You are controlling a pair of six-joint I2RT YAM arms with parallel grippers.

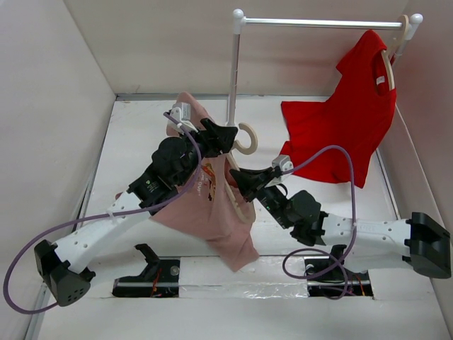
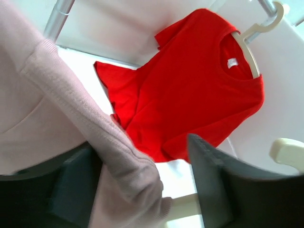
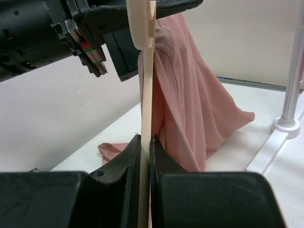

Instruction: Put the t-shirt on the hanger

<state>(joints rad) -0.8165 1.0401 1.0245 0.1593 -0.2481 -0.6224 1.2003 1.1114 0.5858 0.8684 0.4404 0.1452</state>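
**Pink shirt and hanger held up between both arms, mid-table**

The t-shirt (image 1: 212, 209) hangs in the air over the middle of the table (image 1: 134, 142). Its collar end is up at the left gripper (image 1: 218, 134), and its body falls toward the near edge with the small orange print facing up. In the left wrist view the ribbed collar runs between the fingers (image 2: 213, 185) and lies against one of them. The jaws stand apart, with light showing between the cloth and the other finger, so it is not clamped on the fabric.

The hanger (image 3: 146, 95) stands almost upright, with its rounded hook just right of the left gripper. The right gripper (image 3: 145, 141) is pinched closed on the hanger just below its hook, with both pads pressed flat against it. The shirt drapes against one side of the hanger (whether the hanger's arm is inside the shirt cannot be told).

At the far right a red shirt (image 1: 343, 134) hangs on its own hanger (image 1: 388, 67) from the rail (image 1: 318, 23) of a white rack. The rack's post (image 1: 232, 78) rises just behind the two grippers.
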